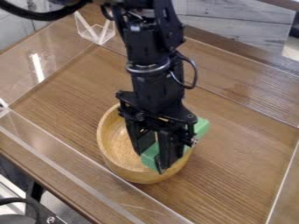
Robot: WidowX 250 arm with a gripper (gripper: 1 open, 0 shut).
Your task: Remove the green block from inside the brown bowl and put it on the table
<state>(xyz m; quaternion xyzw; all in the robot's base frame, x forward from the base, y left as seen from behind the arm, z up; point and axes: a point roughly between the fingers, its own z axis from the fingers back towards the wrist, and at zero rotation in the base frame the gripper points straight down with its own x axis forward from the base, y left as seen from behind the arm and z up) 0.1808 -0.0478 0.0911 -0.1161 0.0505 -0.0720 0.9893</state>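
The brown bowl (119,144) sits on the table (82,83) near its front edge. My black gripper (162,156) reaches straight down into the bowl's right half. Its fingers are shut on the green block (200,129), which lies tilted between them: one end shows at the bowl's right rim, the other end lower at the front, beside the fingertips. The middle of the block is hidden behind the fingers. Whether the block still touches the bowl, I cannot tell.
Low clear acrylic walls (59,144) edge the table at the front and left. A clear stand-like piece (96,33) sits at the back left. Bare wood (251,96) lies right of the bowl.
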